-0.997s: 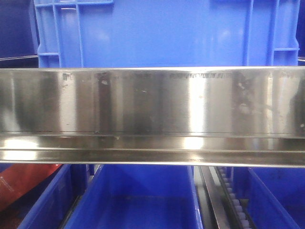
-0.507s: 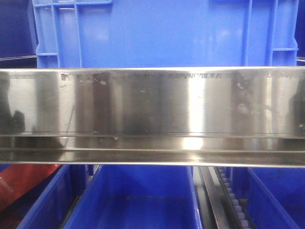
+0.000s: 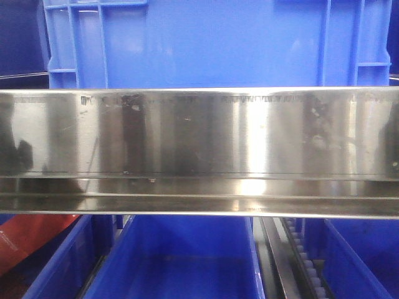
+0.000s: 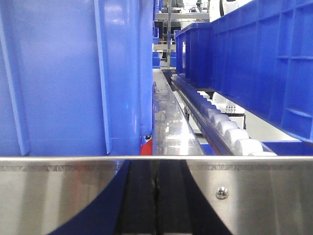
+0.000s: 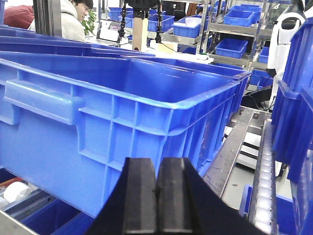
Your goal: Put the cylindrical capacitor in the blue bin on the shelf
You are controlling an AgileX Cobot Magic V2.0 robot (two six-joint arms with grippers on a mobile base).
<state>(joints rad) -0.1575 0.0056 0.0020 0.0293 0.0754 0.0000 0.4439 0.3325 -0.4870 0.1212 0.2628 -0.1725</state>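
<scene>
Since a second ago the orange-red shape (image 3: 31,240) at lower left barely shifted, a dark reflection appearing on the rail's left end; nearest, we log left gripper (image 4: 156,188) pads pressed together, empty, before the shelf (image 4: 254,188) rail; right gripper (image 5: 156,196) likewise closed, empty, facing a blue bin (image 5: 122,122); beyond, a roller track (image 4: 230,134); we cannot confirm the shape as the cylindrical capacitor.

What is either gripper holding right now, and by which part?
Nothing. The left gripper and right gripper each show their fingers pressed together with nothing between them.
</scene>
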